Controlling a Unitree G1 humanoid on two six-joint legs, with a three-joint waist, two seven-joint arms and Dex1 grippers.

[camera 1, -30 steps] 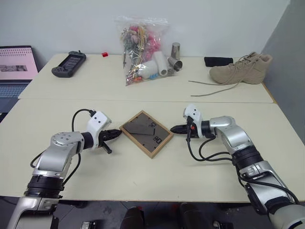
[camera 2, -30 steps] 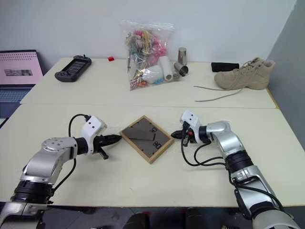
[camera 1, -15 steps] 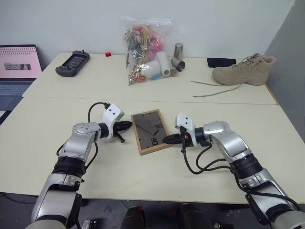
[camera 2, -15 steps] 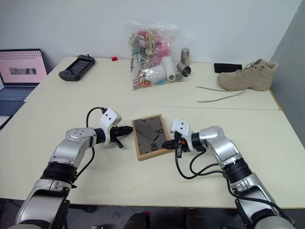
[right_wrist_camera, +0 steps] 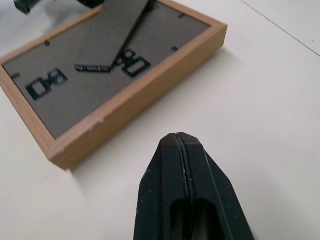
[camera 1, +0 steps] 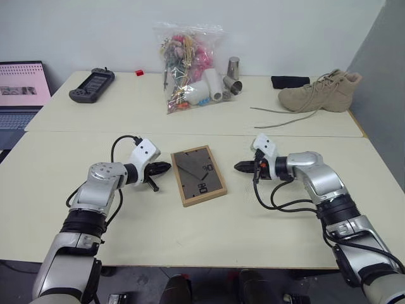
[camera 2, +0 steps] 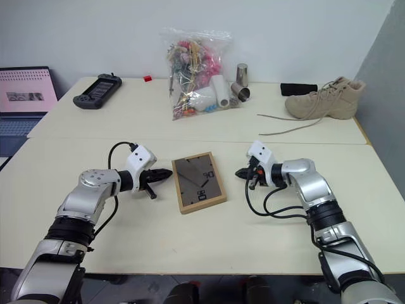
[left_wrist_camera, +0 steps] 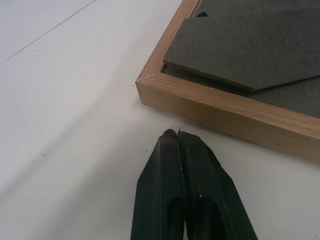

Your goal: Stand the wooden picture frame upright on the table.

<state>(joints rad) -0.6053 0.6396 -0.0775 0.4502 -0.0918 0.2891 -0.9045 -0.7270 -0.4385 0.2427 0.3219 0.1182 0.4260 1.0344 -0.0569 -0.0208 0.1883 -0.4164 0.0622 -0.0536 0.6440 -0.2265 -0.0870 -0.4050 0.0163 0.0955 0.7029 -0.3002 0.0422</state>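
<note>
The wooden picture frame lies flat, back panel up, near the middle of the tabletop. At its nine o'clock the left claw points at it, fingers pressed together, empty, just short of the edge. At three o'clock the right claw, also pinched together and empty, sits apart. Farther back, at twelve o'clock, stands a plastic bag.

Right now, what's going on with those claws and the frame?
Both claws shut, empty: left claw, right claw. Wooden picture frame flat, back up, between them, untouched. Nothing blocking on table.
</note>
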